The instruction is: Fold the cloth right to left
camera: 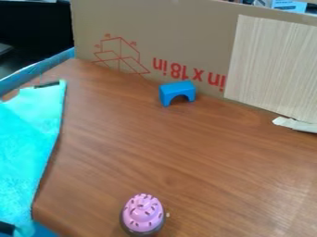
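Probably unfolded so far: cloth [26, 148] spread at left of table [186, 157], so whole fold likely left to do. Can't tell whether claw is released or clenched.

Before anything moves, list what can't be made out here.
All in the camera view:
- Turquoise fabric cloth: left side, cut off by the left edge.
- Small black piece at lower left: identity unclear, cut off by the left edge.
- Blue arch-shaped block: back, hidden by its own front.
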You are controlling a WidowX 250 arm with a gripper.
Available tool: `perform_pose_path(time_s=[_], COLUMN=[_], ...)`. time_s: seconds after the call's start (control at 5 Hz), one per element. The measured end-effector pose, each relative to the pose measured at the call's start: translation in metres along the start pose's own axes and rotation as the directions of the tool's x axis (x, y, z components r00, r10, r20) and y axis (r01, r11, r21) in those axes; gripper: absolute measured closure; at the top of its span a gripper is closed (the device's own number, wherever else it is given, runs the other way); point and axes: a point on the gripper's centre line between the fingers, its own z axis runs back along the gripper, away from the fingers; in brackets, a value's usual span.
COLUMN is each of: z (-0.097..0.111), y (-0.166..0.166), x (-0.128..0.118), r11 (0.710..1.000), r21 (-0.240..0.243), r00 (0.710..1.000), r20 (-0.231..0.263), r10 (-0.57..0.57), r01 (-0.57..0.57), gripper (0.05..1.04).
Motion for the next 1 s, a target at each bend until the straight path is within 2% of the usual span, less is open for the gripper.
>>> perform_pose_path(time_s=[0.2,0.4,0.6,0.8,1.0], z=[0.000,0.001,0.001,0.011,0.039], y=[0.001,-0.002,-0.007,-0.028,-0.067], x=[-0.002,-0.002,-0.003,0.003,0.015], r11=[1.000,1.000,0.999,0.979,0.899], r21=[0.012,0.005,-0.013,-0.093,-0.233], r00=[1.000,1.000,0.999,0.981,0.916], r20=[-0.017,-0.021,-0.028,-0.055,-0.065], r10=[0.006,-0.002,-0.032,-0.187,-0.396], r01=[-0.006,0.002,0.031,0.181,0.371], gripper=[0.606,0.268,0.086,0.081,0.084])
